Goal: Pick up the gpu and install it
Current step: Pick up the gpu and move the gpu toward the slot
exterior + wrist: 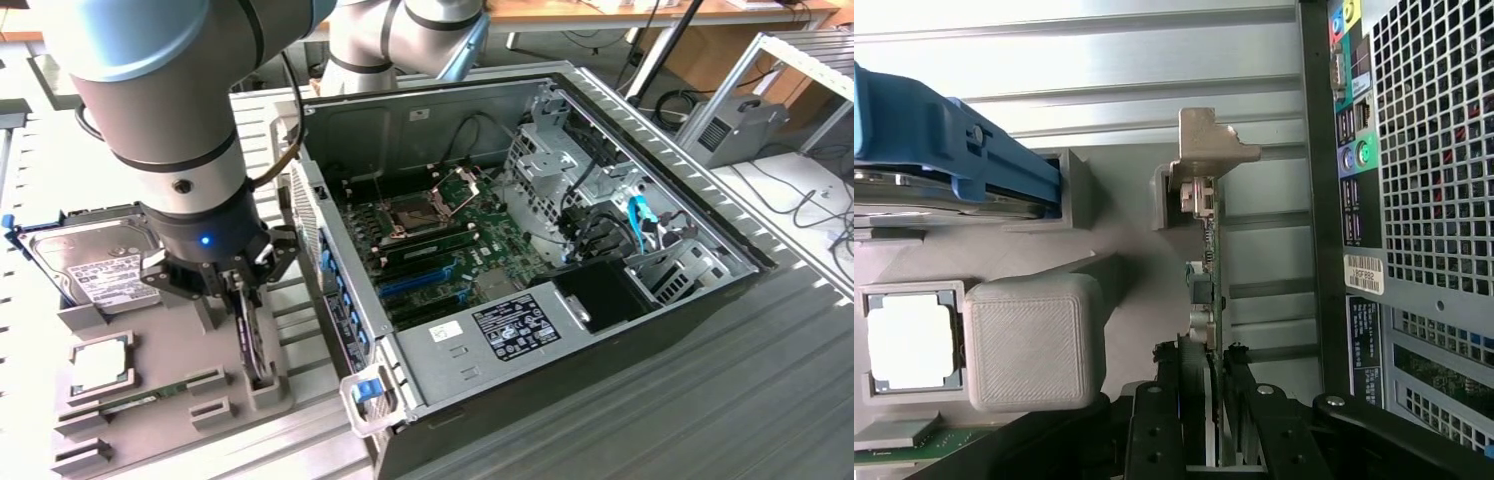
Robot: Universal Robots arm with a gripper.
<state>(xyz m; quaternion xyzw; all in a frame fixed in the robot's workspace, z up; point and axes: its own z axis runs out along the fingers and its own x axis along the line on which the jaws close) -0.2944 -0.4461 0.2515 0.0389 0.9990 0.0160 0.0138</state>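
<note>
A ribbed metal table (694,400) carries everything. Behind it the room shows a wooden desk (601,15), and at the exterior view's far right, well apart from the gripper (240,300), a grey box (741,125) and loose cables (801,205). The gpu (250,345) stands on edge in a slot of the grey fixture tray (160,330), directly under the gripper. In the wrist view the gripper (1206,352) straddles the gpu (1210,270), one finger against each face with no gap visible, so it is clamped on the card. The card's silver bracket (1206,150) sits at the end farthest from the fingers, still in its grey holder. The tray also holds other parts, all on the gripper's side toward the exterior view's left: a hard drive (100,265) in a blue frame, a square processor (100,365) nearer the camera, and a narrow memory strip (147,395) just beside that. In the wrist view a grey block (1034,340) of the tray stands between the processor (909,340) and the gripper. On the gripper's other side, toward the exterior view's right, lies the open computer case (400,130), near the tray. Inside it are the green motherboard (467,240), a labelled power supply (514,325) and bundled cabling.
</note>
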